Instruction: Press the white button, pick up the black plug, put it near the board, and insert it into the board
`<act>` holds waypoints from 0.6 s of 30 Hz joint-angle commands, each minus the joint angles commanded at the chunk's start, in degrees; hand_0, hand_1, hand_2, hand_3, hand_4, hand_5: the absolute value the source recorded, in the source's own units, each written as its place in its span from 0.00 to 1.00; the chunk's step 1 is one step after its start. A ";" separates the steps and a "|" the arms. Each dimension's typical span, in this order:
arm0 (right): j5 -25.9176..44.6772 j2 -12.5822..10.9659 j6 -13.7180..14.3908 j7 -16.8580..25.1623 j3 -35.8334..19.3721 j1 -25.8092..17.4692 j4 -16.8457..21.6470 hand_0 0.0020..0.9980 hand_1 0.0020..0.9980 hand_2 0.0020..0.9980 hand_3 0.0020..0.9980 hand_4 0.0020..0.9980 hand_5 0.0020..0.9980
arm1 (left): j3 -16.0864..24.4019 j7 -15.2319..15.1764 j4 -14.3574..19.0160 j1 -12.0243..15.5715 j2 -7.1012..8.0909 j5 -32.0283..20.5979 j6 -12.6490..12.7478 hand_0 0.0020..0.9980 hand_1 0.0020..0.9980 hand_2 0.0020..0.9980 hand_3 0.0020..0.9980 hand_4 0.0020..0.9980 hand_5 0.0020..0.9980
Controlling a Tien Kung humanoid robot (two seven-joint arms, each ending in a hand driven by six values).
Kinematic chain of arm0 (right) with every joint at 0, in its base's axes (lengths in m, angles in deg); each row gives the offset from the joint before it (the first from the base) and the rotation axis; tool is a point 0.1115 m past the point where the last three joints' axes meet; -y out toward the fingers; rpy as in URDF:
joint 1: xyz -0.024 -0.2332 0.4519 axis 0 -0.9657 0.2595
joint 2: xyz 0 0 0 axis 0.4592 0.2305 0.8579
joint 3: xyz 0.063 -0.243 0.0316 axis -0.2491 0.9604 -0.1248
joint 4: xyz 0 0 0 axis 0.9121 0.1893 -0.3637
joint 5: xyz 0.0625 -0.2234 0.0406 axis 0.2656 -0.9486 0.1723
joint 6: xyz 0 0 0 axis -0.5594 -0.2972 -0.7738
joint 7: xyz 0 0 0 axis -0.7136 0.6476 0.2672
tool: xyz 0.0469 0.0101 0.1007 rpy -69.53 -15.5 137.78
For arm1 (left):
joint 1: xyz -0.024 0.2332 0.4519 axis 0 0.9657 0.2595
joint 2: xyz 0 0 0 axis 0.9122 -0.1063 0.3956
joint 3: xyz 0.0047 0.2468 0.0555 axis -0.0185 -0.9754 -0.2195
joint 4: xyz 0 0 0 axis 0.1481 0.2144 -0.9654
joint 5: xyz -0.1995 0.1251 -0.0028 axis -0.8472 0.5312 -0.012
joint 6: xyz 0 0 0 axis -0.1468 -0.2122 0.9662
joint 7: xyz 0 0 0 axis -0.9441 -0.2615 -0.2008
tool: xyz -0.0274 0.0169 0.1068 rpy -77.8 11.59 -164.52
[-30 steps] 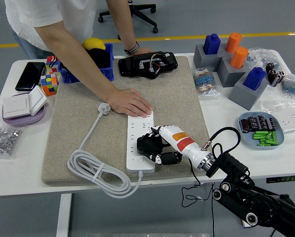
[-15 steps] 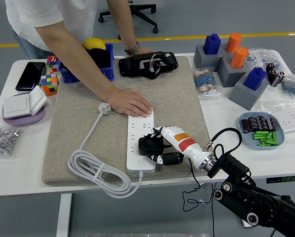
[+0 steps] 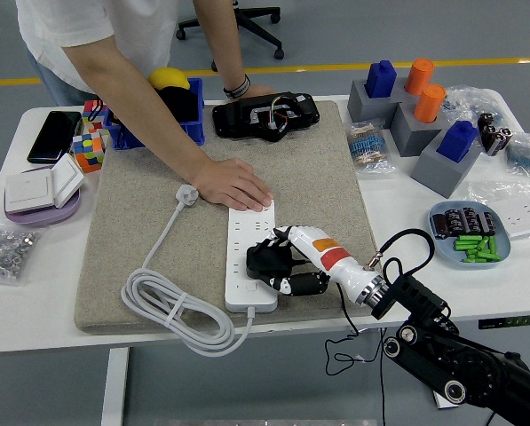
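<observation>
— Plug position first: where was the black plug [image 3: 266, 261], and who had it?

— It sat on the white power strip [image 3: 251, 257], over the strip's near half; the right hand [image 3: 291, 263] was curled around it, fingers closed on the plug body; whether the pins were in a socket could not be told.

— And the strip's long axis?

— It ran from the table's near edge away toward the far side, tilted only slightly; its white cable [image 3: 171, 306] left the near end and lay coiled on the grey felt mat [image 3: 149, 186], ending at a white plug [image 3: 186, 194] beside the person's wrist; the person's hand [image 3: 236, 186] lay flat, palm down, on the strip's far end.

— Containers?

— A blue dish [image 3: 468, 232] at the right held green pieces and dark cylindrical parts; a blue bin [image 3: 192, 115] at the far left held a yellow object and a black one; a purple dish [image 3: 41, 211] carried a white wall switch [image 3: 43, 185]; grey blocks [image 3: 415, 127] at the far right held blue and orange pegs upright.
</observation>
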 joint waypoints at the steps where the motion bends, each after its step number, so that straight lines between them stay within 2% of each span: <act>1: 0.11 0.02 -0.10 0.04 0.03 0.01 -0.06 0.52 0.51 0.53 0.62 0.75 0.01 | -0.01 0.00 0.00 0.01 0.00 -0.02 0.00 0.47 0.50 0.51 0.58 0.59 0.27; 2: 0.25 0.03 -0.22 0.07 0.05 0.03 -0.11 0.52 0.51 0.53 0.62 0.75 0.01 | 0.00 0.00 0.00 0.00 0.00 0.00 0.00 0.47 0.50 0.51 0.58 0.59 0.27; 3: 0.31 0.03 -0.35 0.04 0.07 0.07 -0.14 0.68 0.65 0.62 0.69 0.91 0.12 | -0.02 0.00 0.00 -0.03 0.00 -0.02 0.00 0.47 0.50 0.51 0.58 0.59 0.27; 8: 0.52 0.06 -0.84 0.04 0.14 0.11 -0.37 0.68 0.65 0.62 0.69 0.91 0.12 | -0.07 0.01 0.00 -0.05 0.03 -0.03 -0.02 0.47 0.50 0.51 0.58 0.59 0.27; 9: 0.56 0.06 -0.95 0.01 0.17 0.11 -0.43 0.78 0.76 0.73 0.78 0.99 0.20 | -0.09 0.00 0.00 -0.05 0.03 -0.01 -0.02 0.46 0.50 0.51 0.58 0.59 0.27; 14: 0.59 0.09 -1.51 0.06 0.19 0.09 -0.56 0.78 0.76 0.73 0.78 0.99 0.20 | -0.06 0.03 0.00 -0.04 0.02 0.13 -0.05 0.46 0.50 0.51 0.58 0.59 0.27; 15: 0.56 0.10 -1.56 0.06 0.17 0.08 -0.55 0.84 0.83 0.79 0.82 1.00 0.26 | -0.06 0.04 0.00 -0.03 0.02 0.11 -0.05 0.47 0.50 0.51 0.58 0.59 0.27; 18: 0.38 0.09 -1.63 0.10 -0.01 0.04 -0.40 0.84 0.83 0.79 0.82 1.00 0.26 | -0.06 0.04 0.00 0.00 0.01 0.12 -0.06 0.47 0.50 0.51 0.58 0.59 0.27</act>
